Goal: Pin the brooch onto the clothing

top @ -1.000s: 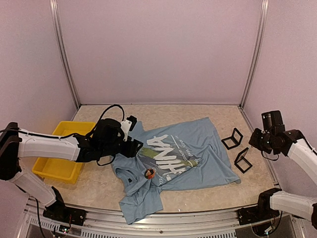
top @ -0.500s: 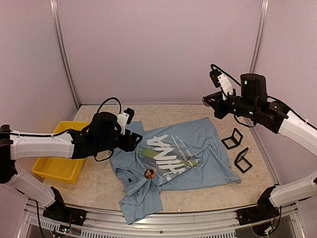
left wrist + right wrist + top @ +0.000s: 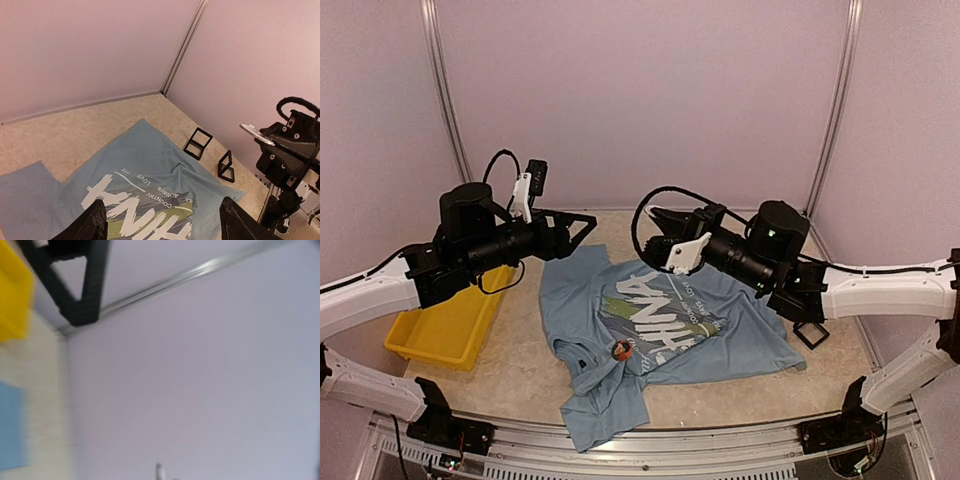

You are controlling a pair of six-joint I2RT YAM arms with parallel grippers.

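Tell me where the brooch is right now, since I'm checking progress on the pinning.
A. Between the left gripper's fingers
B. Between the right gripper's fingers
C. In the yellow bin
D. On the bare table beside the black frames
B: the small round brooch is between the right gripper's fingers, above the light blue T-shirt, and the left gripper is open with nothing between its fingers.

White arms (image 3: 365, 295), black, seemingly ribbed wrists (image 3: 750, 255)
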